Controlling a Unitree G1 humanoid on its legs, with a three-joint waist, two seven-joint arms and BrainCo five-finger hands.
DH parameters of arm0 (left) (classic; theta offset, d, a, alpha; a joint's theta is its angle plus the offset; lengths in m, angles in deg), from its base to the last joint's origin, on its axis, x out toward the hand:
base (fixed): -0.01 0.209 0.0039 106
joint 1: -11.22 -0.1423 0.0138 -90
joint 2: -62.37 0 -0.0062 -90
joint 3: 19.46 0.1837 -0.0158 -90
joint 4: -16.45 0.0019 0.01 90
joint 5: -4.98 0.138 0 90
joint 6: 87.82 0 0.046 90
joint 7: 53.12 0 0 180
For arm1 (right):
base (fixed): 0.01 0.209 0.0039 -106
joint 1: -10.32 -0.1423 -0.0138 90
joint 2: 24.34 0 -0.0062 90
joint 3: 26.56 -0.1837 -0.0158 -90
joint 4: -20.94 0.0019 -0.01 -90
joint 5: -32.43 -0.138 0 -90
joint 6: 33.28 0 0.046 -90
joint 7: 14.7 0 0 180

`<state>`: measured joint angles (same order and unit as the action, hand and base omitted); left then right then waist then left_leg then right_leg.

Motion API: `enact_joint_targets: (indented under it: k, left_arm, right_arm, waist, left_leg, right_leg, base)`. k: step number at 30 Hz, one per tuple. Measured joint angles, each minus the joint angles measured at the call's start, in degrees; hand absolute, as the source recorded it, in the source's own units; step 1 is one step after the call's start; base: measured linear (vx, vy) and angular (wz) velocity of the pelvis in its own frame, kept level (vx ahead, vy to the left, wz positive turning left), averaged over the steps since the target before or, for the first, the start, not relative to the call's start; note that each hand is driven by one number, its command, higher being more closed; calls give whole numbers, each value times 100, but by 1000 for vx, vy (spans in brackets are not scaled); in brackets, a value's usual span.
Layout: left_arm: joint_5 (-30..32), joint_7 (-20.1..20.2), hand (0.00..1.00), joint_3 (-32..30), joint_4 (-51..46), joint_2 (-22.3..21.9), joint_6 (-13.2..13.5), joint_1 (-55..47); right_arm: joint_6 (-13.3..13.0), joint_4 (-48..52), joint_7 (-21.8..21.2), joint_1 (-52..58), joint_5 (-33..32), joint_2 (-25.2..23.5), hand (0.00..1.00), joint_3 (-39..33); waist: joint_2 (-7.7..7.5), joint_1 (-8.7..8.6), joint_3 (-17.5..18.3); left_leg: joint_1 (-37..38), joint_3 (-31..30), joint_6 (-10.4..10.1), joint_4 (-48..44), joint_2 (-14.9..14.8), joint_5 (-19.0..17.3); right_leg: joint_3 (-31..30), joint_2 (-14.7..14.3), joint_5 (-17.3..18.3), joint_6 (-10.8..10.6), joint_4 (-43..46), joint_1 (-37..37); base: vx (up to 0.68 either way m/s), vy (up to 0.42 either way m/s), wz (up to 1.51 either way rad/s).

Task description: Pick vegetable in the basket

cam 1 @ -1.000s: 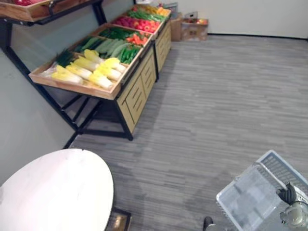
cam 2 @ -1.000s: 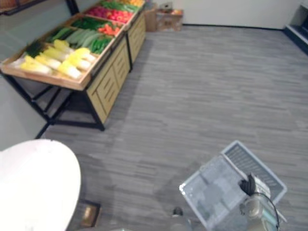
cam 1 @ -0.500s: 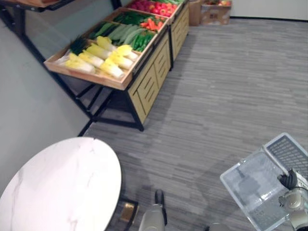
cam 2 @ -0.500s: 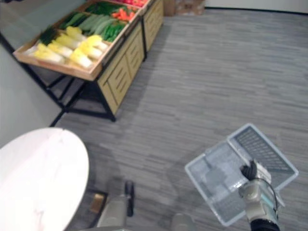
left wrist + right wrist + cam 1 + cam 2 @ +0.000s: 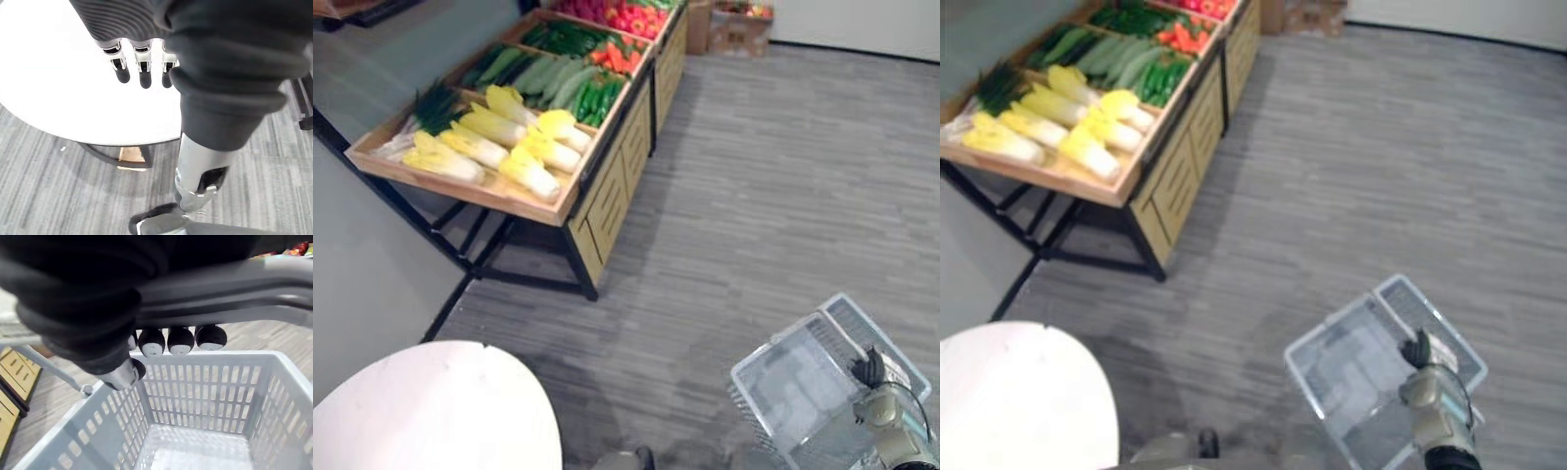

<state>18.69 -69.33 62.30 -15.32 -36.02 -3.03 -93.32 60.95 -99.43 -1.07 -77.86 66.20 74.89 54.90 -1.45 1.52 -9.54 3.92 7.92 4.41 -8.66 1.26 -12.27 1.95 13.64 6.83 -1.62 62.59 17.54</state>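
Two robot hands show. The right robot hand [image 5: 180, 340] has its fingers curled round the grey handle [image 5: 230, 288] of a pale slatted plastic basket [image 5: 203, 383], which hangs just below it with nothing inside. The left robot hand [image 5: 141, 72] hangs with its fingers straight and slightly apart, holding nothing, above the near rim of a round white surface [image 5: 54, 93].

All the vegetables lie well ahead of the right robot hand and off to its left, in the sloping tray of a wooden display stand [image 5: 514, 192]. Pale yellow cabbages [image 5: 527, 149] sit nearest, at the front edge. Behind them are long green vegetables [image 5: 551, 80], then orange ones [image 5: 618, 57], then red ones [image 5: 628, 18] farthest away. The front of the stand has wooden drawers [image 5: 612, 186], and black metal legs [image 5: 480, 257] brace it on the side away from the right robot hand.

Between the right robot hand and the stand lies open grey striped floor [image 5: 773, 176], stretching ahead to the far wall. The round white surface stands between the left robot hand and the stand's nearest corner. Cardboard boxes [image 5: 732, 23] sit on the floor past the stand's far end. Their print is too small to read.
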Motion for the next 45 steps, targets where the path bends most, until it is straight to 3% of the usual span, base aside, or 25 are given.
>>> enact_joint_targets:
  k: [2,4,6,7,8,9,11,12,13,14,16,19,20,21,22,23,24,25,31,32,36,37,38,40,45]
  left_arm:
    - [-4,7,0,-20,3,-4,-4,103]
    - [-4,14,0,-106,-8,-17,8,152]
    - [2,17,0,-204,-16,-2,3,145]
    - [8,17,0,-263,-10,1,3,148]
    - [7,30,0,-333,83,-83,-21,208]
    - [8,59,0,-345,126,-142,-39,191]
    - [9,51,0,-400,160,-177,-44,169]
    - [10,27,0,-541,191,-168,-52,172]
    - [8,16,0,-626,218,-78,-47,123]
    - [9,9,0,-634,227,-68,-38,148]
    - [6,18,0,-630,350,-231,-51,164]
    - [-10,17,0,-610,472,-330,-59,72]
    - [-12,4,0,-606,469,-317,-104,50]
    - [-17,-33,0,-590,455,-297,-117,64]
    - [-25,-56,0,-573,443,-291,-115,71]
    - [-131,-116,0,-547,437,-292,-101,94]
    - [-237,-129,0,-541,362,-299,-96,162]
    - [-237,-142,0,-541,307,-295,-90,159]
    - [-260,-187,0,-540,217,-241,-46,220]
    - [-502,-300,0,-585,214,-259,-55,293]
    - [-639,-379,0,-804,214,-279,-51,304]
    - [-635,-381,0,-806,227,-331,-41,264]
    - [-633,-383,0,-812,265,-275,-47,315]
    - [-629,-385,0,-795,162,-164,2,365]
    - [-630,-379,0,-778,342,-140,-44,301]
  right_arm:
    - [-32,18,7,3,-3,0,100,-59]
    - [-47,18,7,17,-4,-5,100,-134]
    - [-19,19,41,59,-6,-7,100,-384]
    - [12,11,43,58,-5,-4,100,-458]
    - [76,-51,44,33,-5,18,100,-593]
    - [141,-143,50,10,-2,-92,100,-742]
    - [161,-161,55,95,-3,-176,100,-867]
    - [161,-153,66,233,-4,-238,100,-899]
    - [158,-152,71,365,-7,-272,100,-902]
    - [154,-159,76,415,-7,-238,100,-966]
    - [167,-197,82,438,-5,-230,100,-1221]
    - [167,-194,72,518,-3,-227,100,-1230]
    - [167,-189,73,607,-3,-224,100,-1228]
    - [170,-189,70,698,-1,-225,100,-1224]
    - [169,-188,71,748,-1,-225,100,-1224]
    - [162,-143,81,851,-4,-234,100,-1245]
    - [173,-68,146,1000,-6,-256,100,-1360]
    - [187,-68,170,1025,-7,-261,100,-1369]
    - [200,55,231,1055,-6,-346,100,-1369]
    - [208,16,231,868,1,-389,100,-1358]
    - [206,10,233,745,-1,-393,100,-1354]
    - [196,-14,245,723,0,-353,100,-1344]
    - [200,-137,250,635,-4,-486,100,-1313]
    - [134,-223,228,584,-8,-676,100,-978]
    - [130,-218,224,361,6,-695,100,-727]
  waist:
    - [73,-64,-125]
    - [77,-228,-176]
    - [-78,-301,-151]
    - [-143,-294,-166]
    - [-70,-261,-221]
    - [-33,-132,-212]
    - [-2,-173,-282]
    - [-13,-197,-239]
    - [-140,-211,-103]
    - [-78,-291,-77]
    - [206,-235,69]
    - [408,-290,90]
    - [390,-284,50]
    - [391,-273,29]
    - [372,-269,18]
    - [348,-298,5]
    - [361,-318,-2]
    - [361,-314,-2]
    - [303,-304,-50]
    - [220,-277,-166]
    - [305,-291,-180]
    - [488,-267,-188]
    - [378,-269,-196]
    - [100,-240,-259]
    - [28,-98,-270]
  left_leg:
    - [394,-234,-43,95,-108,-123]
    - [599,-523,-155,21,-225,-241]
    - [638,-899,-421,-169,-311,-526]
    - [628,-999,-533,-244,-329,-673]
    - [593,-1115,-661,-384,-469,-825]
    - [519,-1227,-688,-422,-428,-800]
    - [638,-1450,-562,-352,-344,-560]
    - [807,-1636,-577,-235,-397,-562]
    - [839,-1874,-585,-104,-338,-680]
    - [846,-2048,-621,-75,-425,-859]
    - [495,-2317,-682,-604,-614,-980]
    - [-169,-2410,-1038,-2174,-585,-607]
    - [-482,-2242,-1399,-2939,-603,-126]
    - [-701,-1771,-1552,-3464,-734,596]
    - [-786,-1409,-1471,-3640,-902,1003]
    - [-919,-463,-1014,-4006,-1321,1434]
    - [-1230,439,-538,-4522,-1746,1304]
    - [-1385,570,-465,-4666,-1792,1254]
    - [-2076,501,-535,-4693,-1601,1206]
    - [-2147,30,-781,-2864,-1302,1094]
    - [-1520,-681,-755,11,-1100,1843]
    - [-1292,-806,-1184,411,-1201,1755]
    - [-1226,-739,-1302,400,-1055,1763]
    - [-1551,-606,-1165,-362,-819,1252]
    - [-1841,-144,-1035,-1518,-839,224]
  right_leg:
    - [262,-271,408,19,-627,140]
    - [257,-444,479,18,-1775,193]
    - [-101,-450,213,-321,-3829,205]
    - [-199,-445,-278,-452,-4156,178]
    - [-43,-588,-624,-458,-4269,36]
    - [60,-615,-549,-437,-4222,-25]
    - [85,-520,-444,-467,-3147,188]
    - [-68,-457,-56,-318,-2914,424]
    - [-248,-362,-78,-344,-3375,443]
    - [-206,-389,-93,-523,-3219,480]
    - [160,-506,306,-373,-2977,538]
    - [553,-445,404,-230,-3128,85]
    - [762,-400,479,-149,-3219,-242]
    - [916,-340,523,-84,-3386,-632]
    - [1001,-293,535,-65,-3524,-848]
    - [1225,-194,539,-53,-3829,-1266]
    - [1511,-149,565,-10,-4107,-1629]
    - [1607,-145,585,26,-4215,-1725]
    - [2064,-93,584,21,-4529,-2123]
    - [2264,-20,543,-53,-4737,-2410]
    - [2162,120,672,-574,-4726,-2484]
    - [2043,57,768,-770,-4736,-2579]
    - [1978,191,783,-816,-4760,-2642]
    - [1390,183,574,-816,-5340,-2734]
    - [651,375,131,-1114,-5382,-2585]
  base:
    - [333,-103,55]
    - [324,-170,96]
    - [373,-320,100]
    - [321,-310,74]
    - [257,-187,44]
    - [285,-191,61]
    - [231,-175,75]
    - [131,-203,105]
    - [158,-340,121]
    - [189,-325,97]
    - [269,-287,58]
    - [287,-184,60]
    - [349,-142,65]
    - [348,-151,64]
    - [325,-153,71]
    - [316,-171,91]
    - [287,-151,93]
    - [204,-95,71]
    - [196,39,36]
    - [178,150,51]
    - [277,335,3]
    - [224,329,-14]
    - [245,314,-8]
    - [212,249,-7]
    - [165,225,-52]
